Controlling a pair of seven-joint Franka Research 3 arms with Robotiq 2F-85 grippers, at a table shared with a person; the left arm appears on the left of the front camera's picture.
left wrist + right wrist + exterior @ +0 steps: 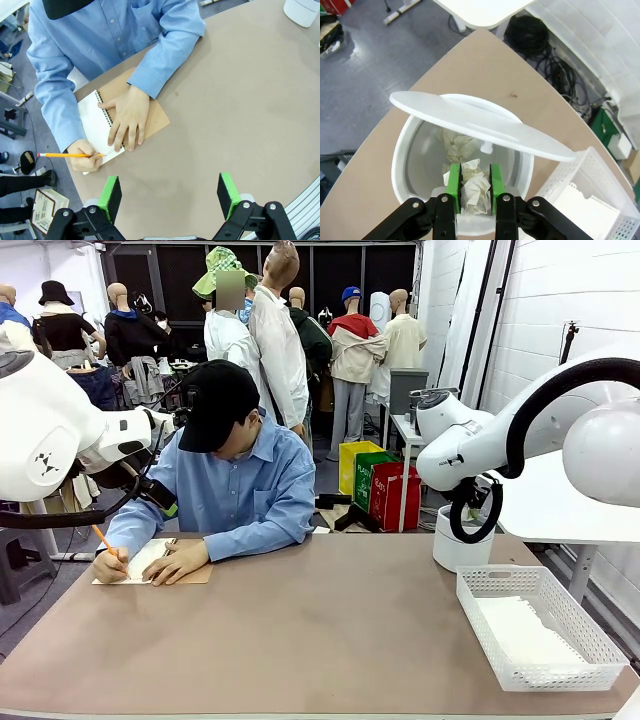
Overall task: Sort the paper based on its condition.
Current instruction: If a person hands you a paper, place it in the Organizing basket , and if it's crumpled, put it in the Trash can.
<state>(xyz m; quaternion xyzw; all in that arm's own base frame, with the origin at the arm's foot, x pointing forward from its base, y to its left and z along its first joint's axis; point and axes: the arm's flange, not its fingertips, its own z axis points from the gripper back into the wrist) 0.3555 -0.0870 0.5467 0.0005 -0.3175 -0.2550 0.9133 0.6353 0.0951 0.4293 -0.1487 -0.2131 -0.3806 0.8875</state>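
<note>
Paper [470,192], crumpled into a ball, is clamped in the right gripper [474,172] straight above the open bin [400,150]; the left gripper [170,182] stands apart.

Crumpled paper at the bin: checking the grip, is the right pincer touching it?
Touching. The right wrist view shows the right pincer with green pads pressed against both sides of the crumpled paper.

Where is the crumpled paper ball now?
In the right wrist view, the paper ball is pinched in the right gripper over the open bin, beside the basket.
</note>
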